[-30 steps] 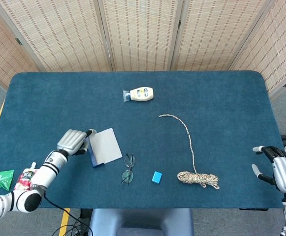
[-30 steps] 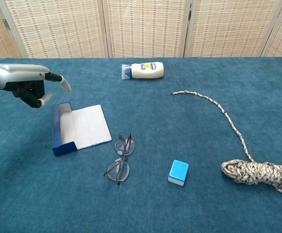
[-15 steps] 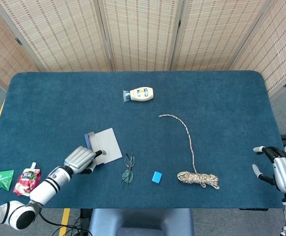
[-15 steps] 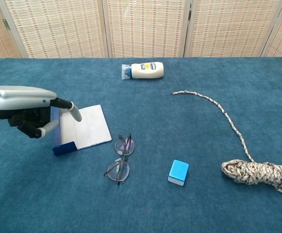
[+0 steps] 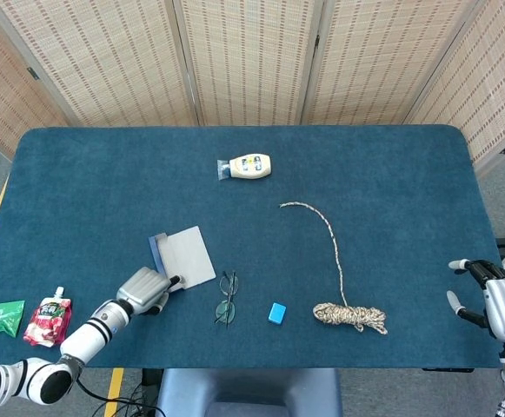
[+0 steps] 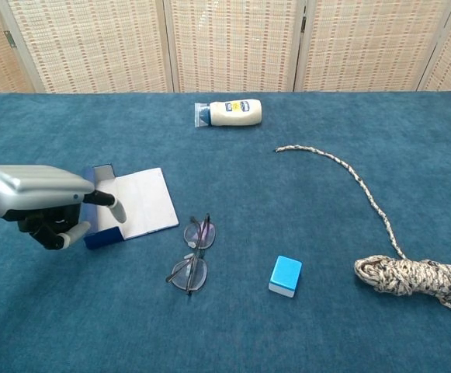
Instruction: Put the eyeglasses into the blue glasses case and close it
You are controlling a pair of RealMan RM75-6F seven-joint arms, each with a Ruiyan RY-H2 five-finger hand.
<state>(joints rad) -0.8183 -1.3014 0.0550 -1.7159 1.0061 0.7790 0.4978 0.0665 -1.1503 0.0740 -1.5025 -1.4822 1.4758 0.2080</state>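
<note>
Eyeglasses [image 6: 191, 255] beside open blue glasses case [image 6: 130, 205], eraser [image 6: 285, 276], rope [image 6: 411, 277] nearby

Blue glasses case [image 6: 132, 206], teal table [image 6: 287, 194], speckled rope [image 6: 411, 276]

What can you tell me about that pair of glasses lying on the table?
The eyeglasses have a thin dark wire frame and two clear roundish lenses. They lie flat on the blue table, apparently folded, one lens nearer the table's front edge. They sit just right of the open glasses case and left of a small blue block, touching neither. No hand touches them; the left hand is at the case's near left end.
</note>
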